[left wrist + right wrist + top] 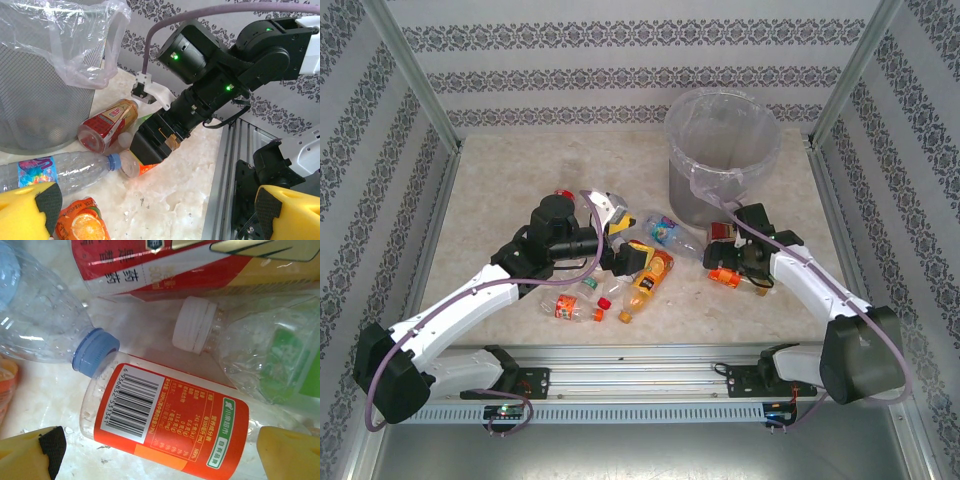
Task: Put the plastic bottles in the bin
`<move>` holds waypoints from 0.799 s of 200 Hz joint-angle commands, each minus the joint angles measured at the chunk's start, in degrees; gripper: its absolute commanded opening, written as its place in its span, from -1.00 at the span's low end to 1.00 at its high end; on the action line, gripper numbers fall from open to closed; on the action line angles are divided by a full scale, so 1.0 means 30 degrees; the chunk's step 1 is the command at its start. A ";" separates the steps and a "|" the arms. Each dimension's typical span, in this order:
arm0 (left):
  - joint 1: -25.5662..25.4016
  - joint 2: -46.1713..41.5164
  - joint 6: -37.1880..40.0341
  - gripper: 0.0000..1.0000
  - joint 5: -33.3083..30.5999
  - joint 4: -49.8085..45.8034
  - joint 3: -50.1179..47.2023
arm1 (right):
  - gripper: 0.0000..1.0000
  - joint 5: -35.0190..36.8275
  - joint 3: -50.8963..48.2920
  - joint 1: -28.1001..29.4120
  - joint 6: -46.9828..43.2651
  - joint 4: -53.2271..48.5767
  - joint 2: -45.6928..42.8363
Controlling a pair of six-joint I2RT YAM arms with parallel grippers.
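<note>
Standing wide apart, the fingers (30, 457) of the right hand (160, 460) are recorded as open, with nothing gripped. An orange-labelled bottle (170, 430) is found lying on its side on the tabletop (42, 395), directly between those fingers. A gap is visible between the bottle and one pad, while contact at the other pad cannot be determined. Just ahead of this hand, a clear blue-capped bottle (40, 315) is noted with its cap against the orange-labelled bottle. A white-capped bottle (250, 355) with a green label is noted alongside, its cap near the same bottle. Further ahead, a red-labelled bottle (200, 260) is seen on its side, placed between the right hand and the foot of the bin (720, 150). The bin is observed standing upright just beyond the right hand, with a clear bag folded over its rim; its contents cannot be made out. The left hand (625, 240) is likewise recorded as open, with only open air between its fingers. An orange-juice bottle (80, 225) is seen lying just beside one of its fingers, and the right hand is faced from near by. Behind the left hand, toward the arm bases, a further bottle (565, 308) with a red-orange label is noted on its side on the tabletop, well apart from the bin.
</note>
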 commanded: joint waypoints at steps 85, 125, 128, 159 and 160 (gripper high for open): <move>-0.0163 -0.0129 0.0583 1.00 0.0192 -0.0369 0.0594 | 0.97 0.1033 -0.0626 0.1970 -0.0230 -0.0749 0.0110; -0.0193 -0.0186 0.0610 1.00 0.0221 -0.0379 0.0594 | 0.96 0.1791 -0.0911 0.2858 0.0297 -0.0922 -0.0505; -0.0193 -0.0165 0.0610 1.00 0.0221 -0.0394 0.0580 | 0.96 0.1867 -0.0918 0.2878 0.0329 -0.0896 -0.0593; -0.0222 -0.0194 0.0639 1.00 0.0221 -0.0372 0.0585 | 0.96 0.1915 -0.0891 0.3128 0.0595 -0.0972 -0.1896; -0.0222 -0.0190 0.0640 1.00 0.0221 -0.0370 0.0590 | 0.96 0.1944 -0.0891 0.3120 0.0632 -0.1003 -0.1933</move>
